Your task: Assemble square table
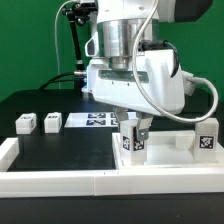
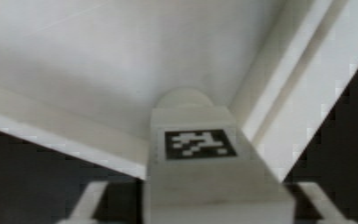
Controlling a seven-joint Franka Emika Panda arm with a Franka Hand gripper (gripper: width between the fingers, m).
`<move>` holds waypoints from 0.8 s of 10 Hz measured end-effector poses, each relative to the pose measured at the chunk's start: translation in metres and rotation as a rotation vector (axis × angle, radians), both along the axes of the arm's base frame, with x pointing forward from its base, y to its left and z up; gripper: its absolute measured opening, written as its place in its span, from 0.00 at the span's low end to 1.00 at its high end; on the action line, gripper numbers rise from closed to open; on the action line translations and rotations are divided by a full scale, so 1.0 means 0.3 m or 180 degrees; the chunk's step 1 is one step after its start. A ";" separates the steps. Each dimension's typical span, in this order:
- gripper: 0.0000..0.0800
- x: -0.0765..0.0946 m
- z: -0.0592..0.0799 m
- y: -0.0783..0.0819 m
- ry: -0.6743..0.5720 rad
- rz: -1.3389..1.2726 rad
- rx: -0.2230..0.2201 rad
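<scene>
Closest to the lens, a long white bar (image 1: 60, 182) runs along the bottom edge of the exterior view, lying on the black table (image 1: 60, 150). Just behind it, at lower right, sits the white tabletop (image 1: 172, 146) with its raised rim. The held leg (image 1: 132, 144) stands upright at lower centre, at the tabletop's side toward the exterior view's left, with its tag facing the camera. The gripper (image 1: 133, 128) comes straight down onto it from the arm that fills the upper centre.

In the blurred wrist view the jaws stand narrow. The gripper (image 2: 201, 206) seems to clamp the held leg (image 2: 201, 143) from both sides, with the tabletop (image 2: 87, 50) pale beyond it. Whether the leg's foot touches the tabletop is unclear.

A corner leg (image 1: 207, 137) stands upright on the tabletop at the frame's right edge. At middle left, an outer loose leg (image 1: 25, 123) and an inner loose leg (image 1: 51, 122) rest near each other. The marker board (image 1: 95, 121) lies flat just beside them, toward the arm.
</scene>
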State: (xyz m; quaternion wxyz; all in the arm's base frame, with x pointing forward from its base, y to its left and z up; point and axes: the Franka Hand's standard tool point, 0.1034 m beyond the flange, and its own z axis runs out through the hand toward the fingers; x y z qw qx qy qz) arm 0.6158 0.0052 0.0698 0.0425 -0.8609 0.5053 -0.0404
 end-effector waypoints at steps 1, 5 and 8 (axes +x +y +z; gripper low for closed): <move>0.59 -0.001 0.000 0.001 0.0010 0.0099 -0.0008; 0.81 0.000 0.003 -0.001 0.0007 0.1066 -0.0109; 0.81 -0.003 0.000 -0.003 -0.0022 0.1968 -0.0201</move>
